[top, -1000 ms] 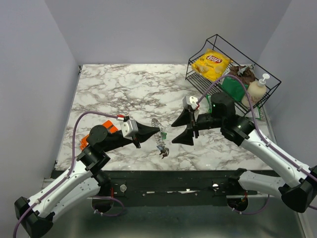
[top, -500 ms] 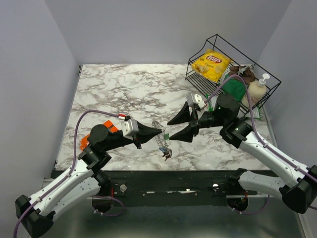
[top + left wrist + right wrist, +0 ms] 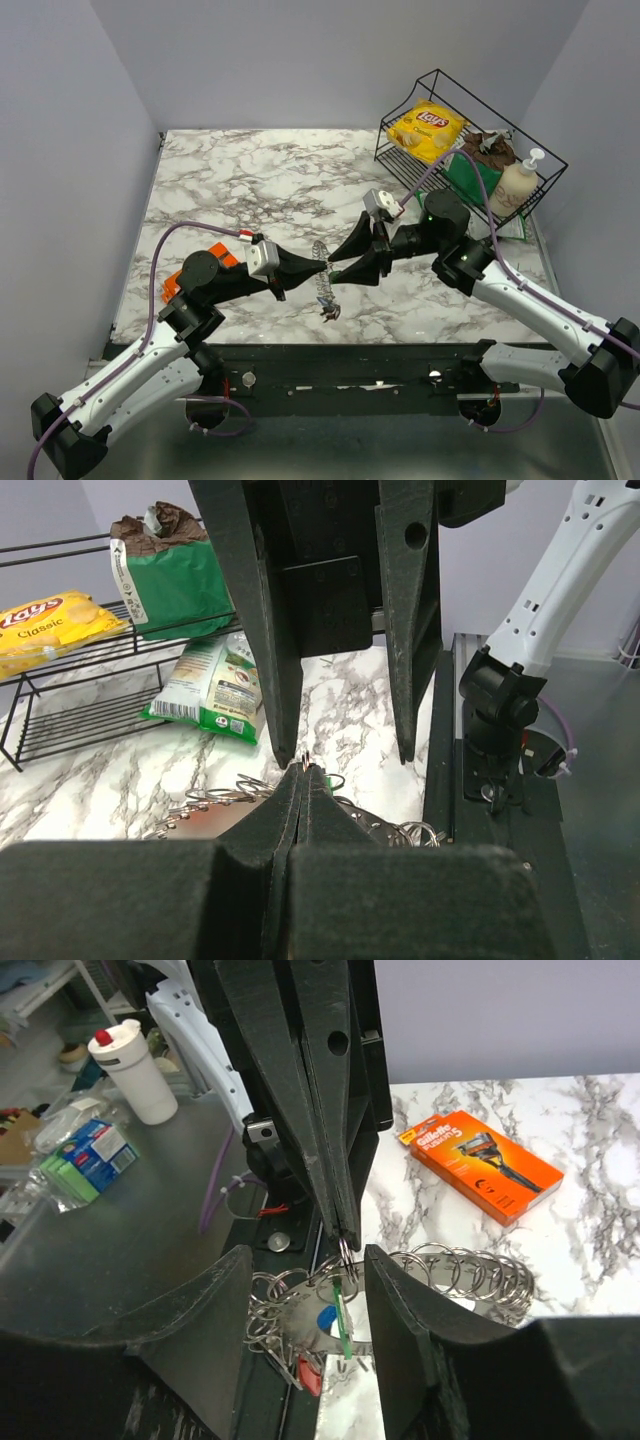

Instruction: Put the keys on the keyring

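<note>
We find left pincer [image 3: 302, 772] clamped on silvery chain-like metal keyring [image 3: 470, 1275], right pincer [image 3: 306, 1255] apart, flanking green-headed key [image 3: 343, 1318] beneath keyring.

1. The top external camera is looking steeply down from the near side onto the white-and-grey marbled desk [image 3: 250, 180].
2. The left wrist camera is peering closely along the black left pincer [image 3: 303, 772] toward the black wire basket [image 3: 90, 720].
3. The right wrist camera is facing back the opposite way; both wrist views are sharing the thin silvery chain-like keyring [image 3: 470, 1272].
</note>
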